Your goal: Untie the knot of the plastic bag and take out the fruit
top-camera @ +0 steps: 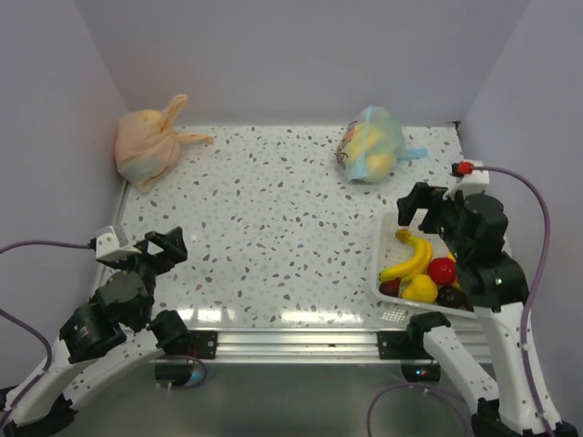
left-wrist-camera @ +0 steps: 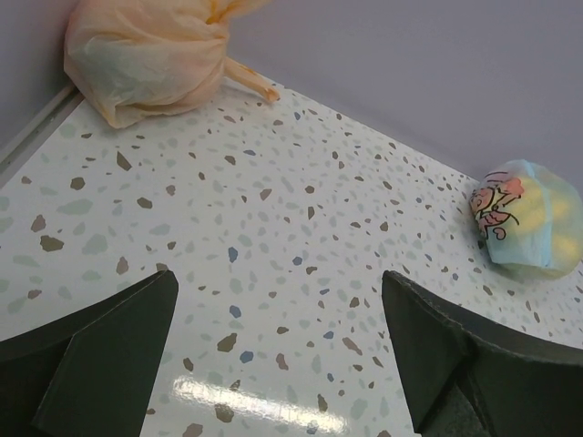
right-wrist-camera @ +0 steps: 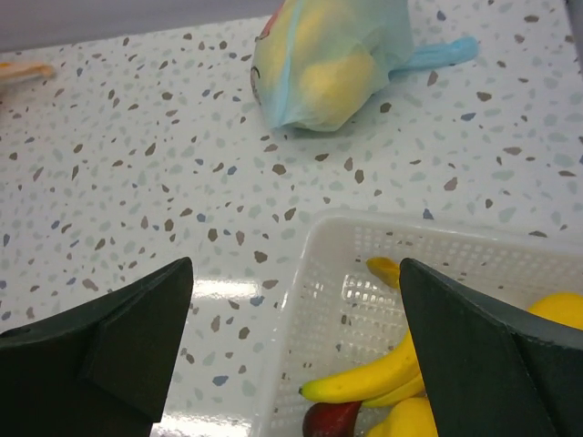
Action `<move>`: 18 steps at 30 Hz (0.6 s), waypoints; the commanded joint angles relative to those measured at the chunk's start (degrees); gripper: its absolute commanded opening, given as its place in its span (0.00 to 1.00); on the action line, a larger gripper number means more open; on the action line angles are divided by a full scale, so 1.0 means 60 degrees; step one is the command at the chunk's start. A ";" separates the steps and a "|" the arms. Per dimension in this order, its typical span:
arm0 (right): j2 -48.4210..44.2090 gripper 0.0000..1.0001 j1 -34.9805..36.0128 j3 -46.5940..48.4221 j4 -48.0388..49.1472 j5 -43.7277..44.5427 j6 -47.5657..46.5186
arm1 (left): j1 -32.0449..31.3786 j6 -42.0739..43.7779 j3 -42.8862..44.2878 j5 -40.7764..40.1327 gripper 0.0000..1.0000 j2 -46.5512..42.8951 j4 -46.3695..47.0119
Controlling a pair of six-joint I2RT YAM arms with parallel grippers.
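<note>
Two plastic bags (top-camera: 372, 146) on speckled table (top-camera: 273, 228), lilac walls (top-camera: 301, 55)

The blue plastic bag (top-camera: 381, 124) holds yellow fruit (top-camera: 374, 157), the knot (top-camera: 414, 154) trailing right.

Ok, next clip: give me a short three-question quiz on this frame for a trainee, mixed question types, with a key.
1. True or false: the thin light blue translucent plastic bag lies inside the white perforated plastic basket.
2. Which is nearer that bag? A) left gripper B) right gripper
3. Fill in: the crumpled peach-orange plastic bag sits in the far ___ corner of the speckled table.
Key: 1 false, it lies on the table beyond the basket; 2 B; 3 left.
</note>
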 commanded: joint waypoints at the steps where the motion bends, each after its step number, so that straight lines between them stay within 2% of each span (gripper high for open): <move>1: 0.1618 0.99 0.0019 0.0614 0.1085 -0.0390 0.0962 | -0.0011 0.0072 0.0074 -0.0222 1.00 0.0182 0.0310; 8: 0.4973 0.99 0.0019 0.1434 0.2198 0.0694 0.2312 | -0.0026 0.0101 0.0059 -0.0193 1.00 0.0080 0.0339; 12: 0.6907 0.99 -0.0011 0.2486 0.2624 0.1690 0.2825 | -0.0026 0.0146 0.0044 -0.0164 1.00 0.0079 0.0398; 18: 0.9925 0.99 -0.0216 0.3777 0.3590 0.1852 0.4111 | -0.0011 0.0175 0.0044 -0.0149 1.00 0.0050 0.0398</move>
